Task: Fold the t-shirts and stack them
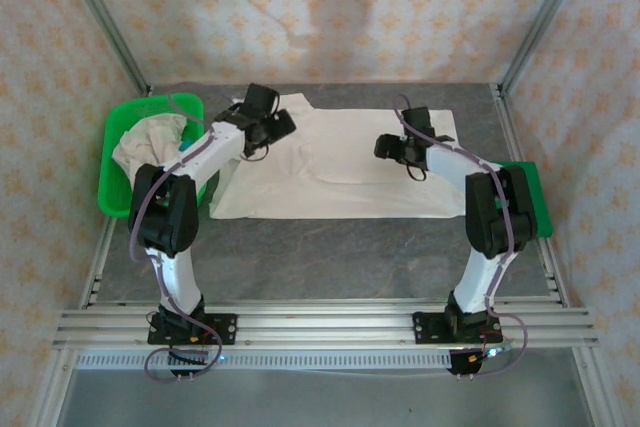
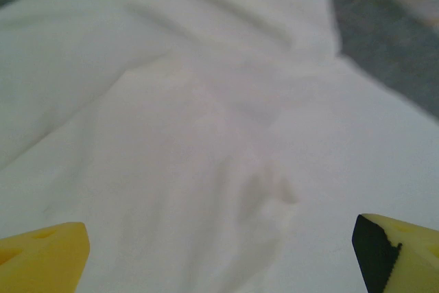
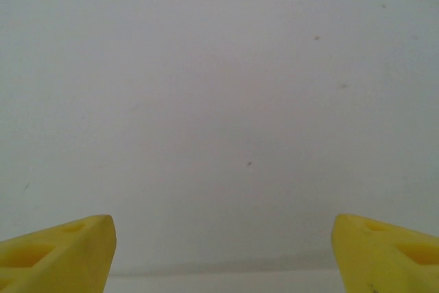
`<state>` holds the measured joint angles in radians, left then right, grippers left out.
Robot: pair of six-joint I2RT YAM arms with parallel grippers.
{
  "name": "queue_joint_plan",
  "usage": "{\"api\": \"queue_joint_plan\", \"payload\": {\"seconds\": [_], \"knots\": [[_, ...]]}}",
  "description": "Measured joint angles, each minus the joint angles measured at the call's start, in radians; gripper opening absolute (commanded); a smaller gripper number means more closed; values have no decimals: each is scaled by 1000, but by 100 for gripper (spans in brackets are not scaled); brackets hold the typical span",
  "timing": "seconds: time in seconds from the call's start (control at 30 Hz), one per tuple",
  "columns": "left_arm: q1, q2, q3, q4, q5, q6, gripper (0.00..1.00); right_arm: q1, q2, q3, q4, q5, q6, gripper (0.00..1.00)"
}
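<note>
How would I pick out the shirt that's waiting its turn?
At the left edge of the grey table sits a green basket. The crumpled cream shirt bunched inside it is the one; the other cream shirt lies spread flat mid-table.

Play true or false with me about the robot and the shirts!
1. A cream t-shirt lies spread out on the table. True.
2. The green basket is empty. False: crumpled cream cloth sits in it.
3. The left fingers are wide apart over the spread shirt. True.
4. The right fingers are squeezing a teal shirt. False: they are apart over cream cloth, holding nothing.
5. A green mat lies at the table's right edge. True.
</note>
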<state>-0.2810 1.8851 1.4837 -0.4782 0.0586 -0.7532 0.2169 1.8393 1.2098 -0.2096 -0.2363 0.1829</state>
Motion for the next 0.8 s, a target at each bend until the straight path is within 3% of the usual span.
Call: {"api": "queue_joint_plan", "payload": {"seconds": [0.23, 0.4, 0.57, 0.7, 0.8], "knots": [[10, -2, -194, 22, 1, 2, 100, -33, 7, -26, -11, -47, 39, 79], [11, -5, -266, 53, 0, -13, 100, -20, -132, -153, 8, -128, 43, 80], [11, -24, -313, 97, -9, -31, 100, 68, -220, -209, 31, -196, 51, 80], [11, -29, -326, 109, -14, -34, 100, 158, -211, -238, 71, -247, 96, 79], [11, -29, -327, 111, -15, -34, 100, 166, -171, -240, 114, -266, 141, 78]]}}
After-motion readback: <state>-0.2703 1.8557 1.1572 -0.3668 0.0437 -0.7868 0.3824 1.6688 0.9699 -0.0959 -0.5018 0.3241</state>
